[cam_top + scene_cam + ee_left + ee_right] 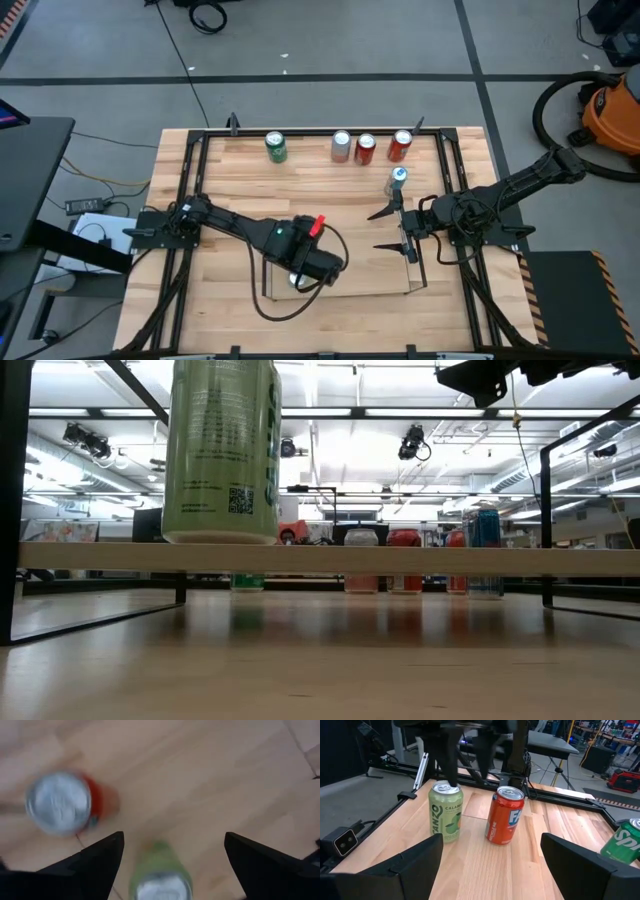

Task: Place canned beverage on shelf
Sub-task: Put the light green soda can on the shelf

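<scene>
Left arm is reached in from the table's left side, with the left gripper hung straight above the pale green can. Its fingers are spread wider than the can and nothing is pinched. The can top is seen below and between them in the left wrist view. The hold is judged to be a pre-grasp pose: the can is borne by the wood, not by the gripper. The task's thing, the pale green can, is stood upright on the pale floor of the shelf, towards its left end in the low view, but it is judged as yet to be grasped, with the gripper soon to close. An orange can is stood upright just beside the green one, apart from it. Whether it is on the shelf floor or behind it cannot be told. Further back, a dark green can, a silver can and two red cans are lined up along the far edge, judged to be stock waiting its turn. A blue can is set a little nearer. On the right, the right gripper is held high at the shelf's right end, pointed across at the two cans, fingers spread and empty, with the blue can near it. It is judged to be parked clear so the left arm is not crowded.
</scene>
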Motion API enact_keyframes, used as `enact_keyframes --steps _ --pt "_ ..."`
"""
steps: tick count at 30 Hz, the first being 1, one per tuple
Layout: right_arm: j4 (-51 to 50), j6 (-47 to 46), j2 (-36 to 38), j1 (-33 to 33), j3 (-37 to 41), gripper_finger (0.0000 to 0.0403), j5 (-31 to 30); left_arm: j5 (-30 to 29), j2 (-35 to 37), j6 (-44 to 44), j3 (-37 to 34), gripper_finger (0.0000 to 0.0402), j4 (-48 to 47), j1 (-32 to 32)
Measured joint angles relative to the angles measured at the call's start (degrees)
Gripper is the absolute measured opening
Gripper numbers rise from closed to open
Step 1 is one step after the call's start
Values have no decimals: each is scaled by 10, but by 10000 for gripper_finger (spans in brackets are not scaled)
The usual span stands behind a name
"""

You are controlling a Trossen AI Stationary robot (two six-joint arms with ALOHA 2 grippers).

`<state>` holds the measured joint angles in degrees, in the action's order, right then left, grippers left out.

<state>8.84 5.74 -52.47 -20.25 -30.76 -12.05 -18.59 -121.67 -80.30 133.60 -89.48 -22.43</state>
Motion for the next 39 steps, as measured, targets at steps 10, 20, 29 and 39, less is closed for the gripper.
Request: enact_keyframes --steps 10,20,29,39 --pt "-5 -11 0 0 0 347 0 -9 -7 240 0 355 201 3" --pt "-32 -12 0 0 0 347 -14 83 -57 286 -1 355 251 -32" --pt "-19 -13 -20 -4 0 347 10 -31 -41 351 0 350 220 -90" --pt "31 -30 -140 -33 -31 347 -80 -273 -22 487 0 329 45 -76"
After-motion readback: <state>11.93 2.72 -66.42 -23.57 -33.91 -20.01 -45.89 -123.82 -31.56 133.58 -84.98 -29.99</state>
